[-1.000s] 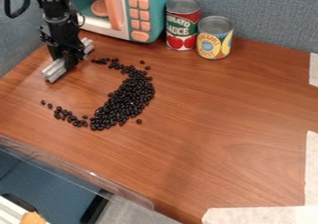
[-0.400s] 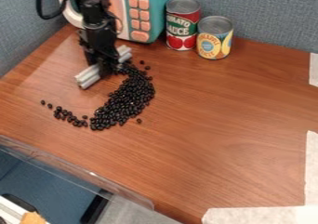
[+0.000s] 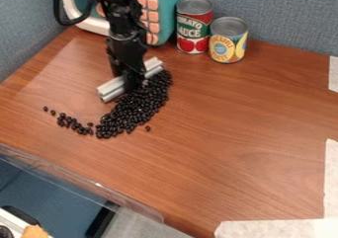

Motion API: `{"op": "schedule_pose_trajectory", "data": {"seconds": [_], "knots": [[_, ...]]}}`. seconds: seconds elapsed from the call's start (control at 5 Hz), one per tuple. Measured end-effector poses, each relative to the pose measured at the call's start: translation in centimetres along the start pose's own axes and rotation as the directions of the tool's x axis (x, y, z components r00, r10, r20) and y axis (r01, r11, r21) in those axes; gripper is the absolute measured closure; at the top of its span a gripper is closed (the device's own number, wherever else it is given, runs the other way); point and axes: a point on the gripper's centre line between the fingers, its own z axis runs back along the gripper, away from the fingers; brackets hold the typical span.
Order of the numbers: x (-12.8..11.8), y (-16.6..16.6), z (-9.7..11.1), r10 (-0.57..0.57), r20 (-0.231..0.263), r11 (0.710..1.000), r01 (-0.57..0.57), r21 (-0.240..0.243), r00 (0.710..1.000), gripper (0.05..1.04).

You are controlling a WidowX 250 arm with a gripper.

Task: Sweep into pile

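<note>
Gripper [image 3: 134, 81] pinching silvery bar [image 3: 111, 89], right up against black bean pile [image 3: 135, 108], stragglers [image 3: 63, 119] trailing off left. 2 cans [image 3: 193, 27] near teal toy microwave [image 3: 170, 10].

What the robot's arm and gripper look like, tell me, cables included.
The arm is black, built of chunky jointed segments. A black cable makes a rounded loop beside its upper part. The gripper is black too.
</note>
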Motion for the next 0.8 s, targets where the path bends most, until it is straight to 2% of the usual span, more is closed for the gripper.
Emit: {"op": "schedule_pose_trajectory", "data": {"seconds": [0.2, 0.4, 0.6, 0.8], "knots": [[0.3, -1.4, 0.4, -0.1, 0.022, 0.995, 0.1, 0.021, 0.995, 0.703], [0.2, -1.9, 0.8, -0.123, 0.03, 0.992, 0.122, 0.017, 0.992, 0.703], [1.1, -0.7, 2.0, -0.079, 0.045, 0.997, 0.079, 0.002, 0.996, 0.703], [1.4, 2.7, 4.2, 0.019, 0.084, 1.0, -0.017, -0.017, 0.996, 0.703]]}}
